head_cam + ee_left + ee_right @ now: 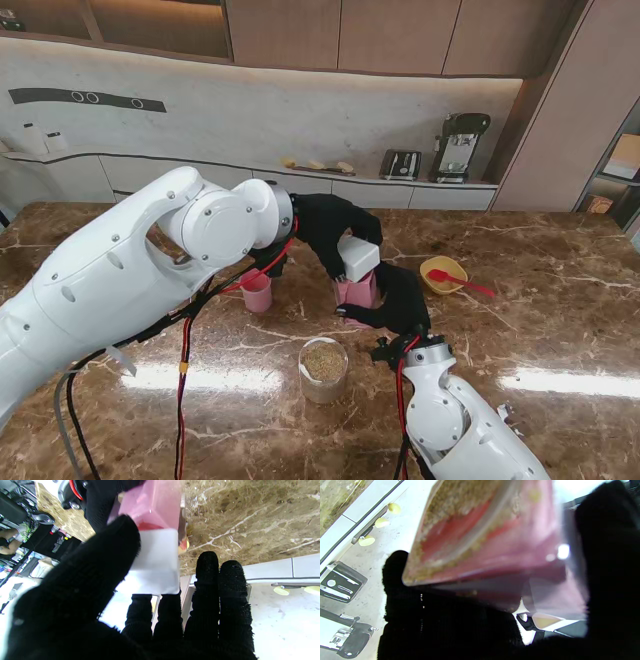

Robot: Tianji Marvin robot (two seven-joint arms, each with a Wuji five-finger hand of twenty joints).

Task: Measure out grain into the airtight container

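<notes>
From the stand, the left hand [325,228] is gripping the white lid [357,257] over the pink container [358,291], mid-surface [560,330]. The left wrist view is showing fingers [112,562] pinching the lid. In the right wrist view, the right hand [450,625] is clasping the grain-filled container

Marble table [560,330] bears grain jar [324,369], pink cup [257,291], yellow bowl [442,275].

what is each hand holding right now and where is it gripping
Left hand grips the white lid by its sides; right hand clasps the pink container around its body.
</notes>
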